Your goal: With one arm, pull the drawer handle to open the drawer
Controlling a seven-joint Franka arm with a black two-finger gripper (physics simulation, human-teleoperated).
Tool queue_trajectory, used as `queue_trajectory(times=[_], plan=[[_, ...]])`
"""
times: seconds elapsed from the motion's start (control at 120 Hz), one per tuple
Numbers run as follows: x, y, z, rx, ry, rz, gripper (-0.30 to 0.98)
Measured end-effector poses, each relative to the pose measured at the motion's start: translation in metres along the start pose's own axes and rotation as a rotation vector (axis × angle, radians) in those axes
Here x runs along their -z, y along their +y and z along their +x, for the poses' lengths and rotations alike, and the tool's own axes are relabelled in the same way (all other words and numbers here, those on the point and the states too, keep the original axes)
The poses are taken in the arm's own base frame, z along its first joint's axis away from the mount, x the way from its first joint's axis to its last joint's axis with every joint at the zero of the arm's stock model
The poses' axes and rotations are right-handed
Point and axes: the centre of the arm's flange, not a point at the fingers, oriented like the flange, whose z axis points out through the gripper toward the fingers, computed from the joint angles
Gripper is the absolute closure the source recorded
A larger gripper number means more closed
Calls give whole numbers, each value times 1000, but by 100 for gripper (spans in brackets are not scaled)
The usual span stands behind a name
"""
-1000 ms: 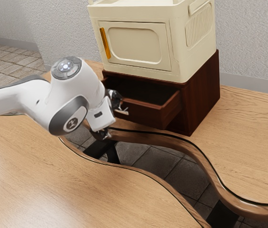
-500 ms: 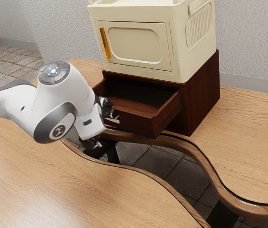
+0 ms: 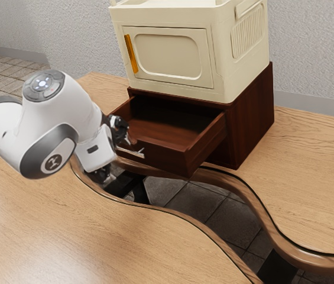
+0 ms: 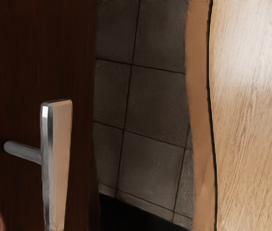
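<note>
In the exterior view the black gripper (image 3: 119,129) is at the front of the dark brown drawer (image 3: 162,155), close beside its silver handle (image 3: 132,152). Part of the gripper is hidden behind the white hand, and its hold on the handle cannot be made out. The drawer stands well out of its dark cabinet (image 3: 252,121), with its inside showing. In the wrist view the silver bar handle (image 4: 56,159) stands off the drawer front (image 4: 39,53) on a short post, its lower part running off the edge.
A cream cabinet (image 3: 169,53) with a yellow handle (image 3: 131,53) rests on the dark cabinet. The drawer overhangs a curved gap between the wooden table (image 3: 314,160) and the nearer wooden tabletop (image 3: 96,236), with floor tiles (image 3: 196,207) below.
My hand has moved back from the cabinet, toward the exterior view's left. The drawer and its handle have come out along with it, exposing more of the drawer's inside.
</note>
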Motion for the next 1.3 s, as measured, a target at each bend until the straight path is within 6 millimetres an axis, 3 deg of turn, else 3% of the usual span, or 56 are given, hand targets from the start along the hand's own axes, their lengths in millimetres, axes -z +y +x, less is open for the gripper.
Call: queue_trajectory(times=[0.367,0.542,0.708,0.825,0.983,1.3], plan=[[103,-20,-7,95,80,68,0],[150,-37,-17,194,97,1,0],[185,-40,-27,310,72,-98,0],[195,-33,-33,399,42,-180,0],[195,-24,-37,497,-3,-270,0],[169,-25,-30,638,-67,-363,0]])
